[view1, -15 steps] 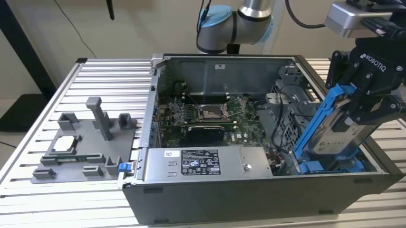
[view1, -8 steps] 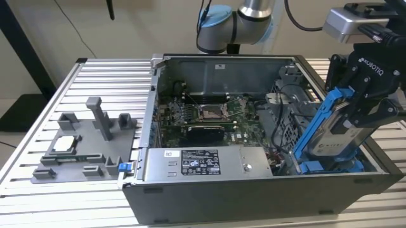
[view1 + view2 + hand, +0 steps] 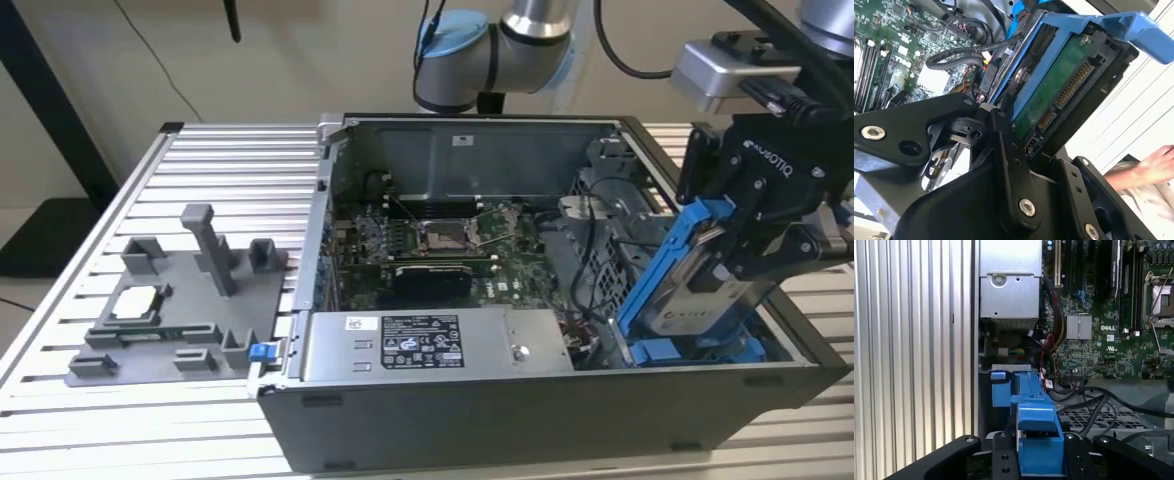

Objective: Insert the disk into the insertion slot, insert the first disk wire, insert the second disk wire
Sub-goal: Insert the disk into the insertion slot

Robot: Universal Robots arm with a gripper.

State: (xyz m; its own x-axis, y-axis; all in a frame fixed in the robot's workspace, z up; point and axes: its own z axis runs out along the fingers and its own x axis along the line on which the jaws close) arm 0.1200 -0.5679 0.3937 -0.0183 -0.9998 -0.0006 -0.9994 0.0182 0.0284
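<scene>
**Item.** Disk [image 3: 694, 290]: flat silver metal slab with a white label, framed by a bright blue moulded plastic carrier. Green circuit board and a row of gold-toned contacts on its underside [image 3: 1054, 95].

**Hold.** Clamped in the pincer [image 3: 754, 250], black jointed fingers [image 3: 1009, 165] closed on the disk's broad faces.

**Position.** Tilted, upper end high, lower end down inside the computer case [image 3: 534, 420] at the exterior view's right, close over a second blue-fronted carrier [image 3: 667, 352]. Not seated. Insertion slot [image 3: 1089, 416]: grey perforated sheet metal, rigid, sharp-edged, just beside the held end.

**Surroundings.**
- Loose black cables [image 3: 1094, 395], rubbery and looped, beside the bay.
- Green motherboard [image 3: 427, 240], densely studded.
- Boxy silver power supply [image 3: 427, 345].
- Ribbed aluminium worktop [image 3: 227, 170] with grey plastic fixtures [image 3: 174, 300].
- A person's hand [image 3: 1154, 165] near the case's outer side.

**Hazards, as judged.**
- Jamming or scraping of the plastic frame against the bay's metal lip, from the present tilt.
- Pinching or dragging of a cable under the descending end.
- Fouling on the neighbouring blue carrier through sideways offset.
- Slipping in the grip, smooth metal on hard fingers.
- Bent contacts on any hard knock.
- Contact with the nearby hand.
</scene>
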